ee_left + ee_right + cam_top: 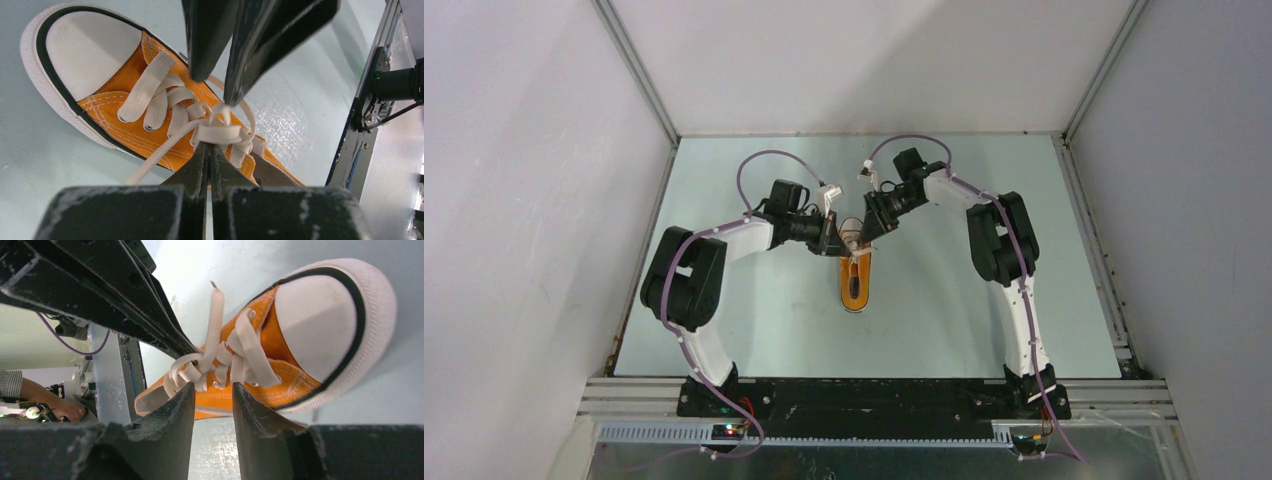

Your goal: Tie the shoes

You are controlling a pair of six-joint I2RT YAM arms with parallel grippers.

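The orange sneaker (855, 284) lies on the table mat with its white toe cap (87, 47) pointing away from the arm bases. Its white laces (220, 131) are bunched at the top eyelets, and one loose end (215, 320) sticks up. My left gripper (210, 146) is shut, with its tips pinching the bunched lace over the tongue. My right gripper (213, 386) is open, its two fingertips just above the laces and touching nothing. In the top view both grippers, left (836, 240) and right (865, 236), meet over the shoe's laced part. The right gripper's fingers (210, 45) hang just above the knot.
The shoe sits mid-table on a pale green mat (754, 320). White enclosure walls stand at the left, right and back. An aluminium frame rail (372, 95) runs along the table edge. A person's hand (55, 407) shows beyond the rail in the right wrist view.
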